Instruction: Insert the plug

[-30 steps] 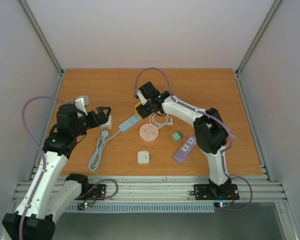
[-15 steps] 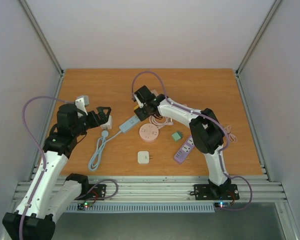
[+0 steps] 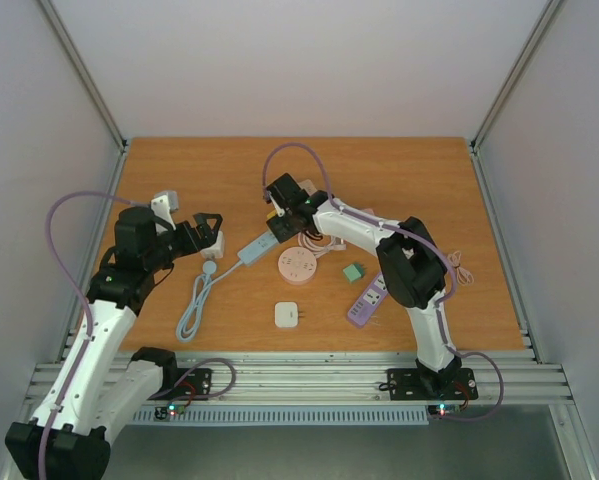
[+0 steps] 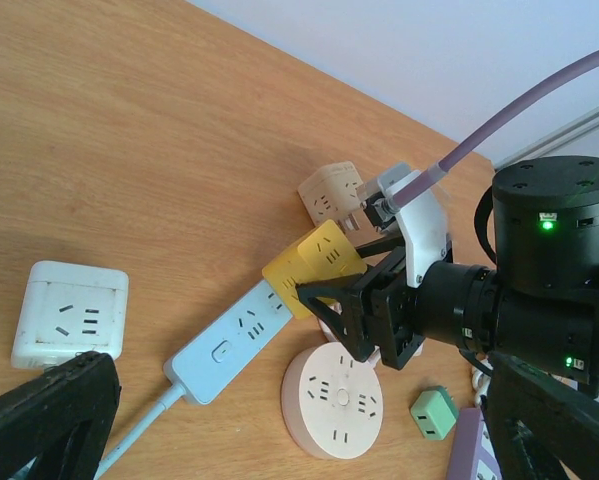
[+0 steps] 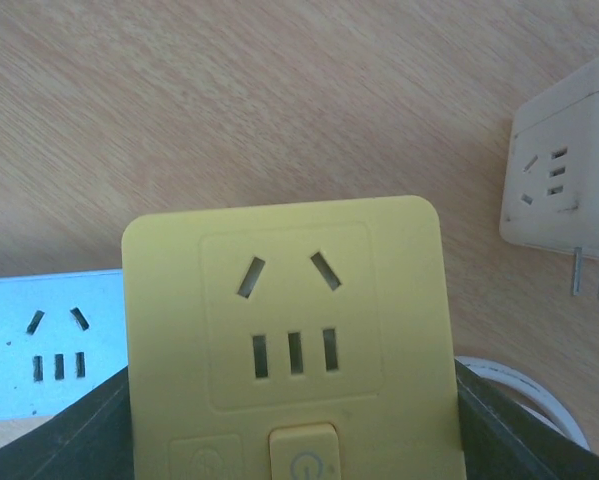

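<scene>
My right jaws grasp the yellow plug (image 5: 289, 330) by its sides. The blue strip (image 3: 259, 244), long axis running 2 to 8 o'clock in the top view, lies just at their 8 o'clock. My left jaws, released, hang well apart at 9 o'clock.

Leaves bare table (image 3: 179, 170) open along the far edge and 2 far corners. Crowds the centre: yellow adapter (image 4: 314, 262), beige adapter (image 4: 329, 190) just behind, blue power strip (image 4: 229, 345) at its near-left, pink round socket (image 4: 337, 398) close in front. Blocks the right-hand approach with the right arm (image 3: 364, 225). Keeps gaps around white square socket (image 3: 287, 314), green block (image 3: 353, 272), purple strip (image 3: 370, 298).
</scene>
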`<state>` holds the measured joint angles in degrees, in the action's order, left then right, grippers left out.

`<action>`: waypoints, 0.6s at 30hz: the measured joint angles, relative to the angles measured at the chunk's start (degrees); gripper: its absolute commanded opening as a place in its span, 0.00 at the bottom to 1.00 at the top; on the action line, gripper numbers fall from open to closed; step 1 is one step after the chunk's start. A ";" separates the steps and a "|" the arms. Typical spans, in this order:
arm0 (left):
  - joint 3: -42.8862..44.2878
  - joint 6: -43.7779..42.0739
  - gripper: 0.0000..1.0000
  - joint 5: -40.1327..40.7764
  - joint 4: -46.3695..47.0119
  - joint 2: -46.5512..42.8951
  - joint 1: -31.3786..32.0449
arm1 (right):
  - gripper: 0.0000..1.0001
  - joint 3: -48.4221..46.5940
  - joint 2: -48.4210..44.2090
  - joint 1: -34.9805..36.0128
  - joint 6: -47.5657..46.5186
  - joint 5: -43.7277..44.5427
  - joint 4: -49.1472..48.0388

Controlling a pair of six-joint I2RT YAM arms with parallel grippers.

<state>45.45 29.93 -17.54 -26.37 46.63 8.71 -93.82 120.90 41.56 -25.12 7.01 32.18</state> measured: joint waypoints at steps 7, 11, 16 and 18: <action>0.00 0.02 0.99 0.02 -0.02 0.35 0.00 | 0.76 -0.79 0.11 0.59 0.85 1.95 0.04; 0.00 0.00 0.99 0.07 -0.07 0.35 0.00 | 0.98 -1.07 0.33 0.66 1.33 4.04 1.73; 0.42 0.00 0.99 0.76 -0.61 0.59 0.00 | 0.99 -0.74 -1.60 -0.44 3.15 2.49 4.98; 0.61 -0.02 0.99 1.29 -0.81 0.74 0.00 | 0.98 0.07 -4.44 -0.76 4.11 1.84 5.35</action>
<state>46.06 29.91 -16.25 -27.18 47.37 8.71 -93.76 116.46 40.80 -21.02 8.84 37.54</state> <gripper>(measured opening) 0.995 0.985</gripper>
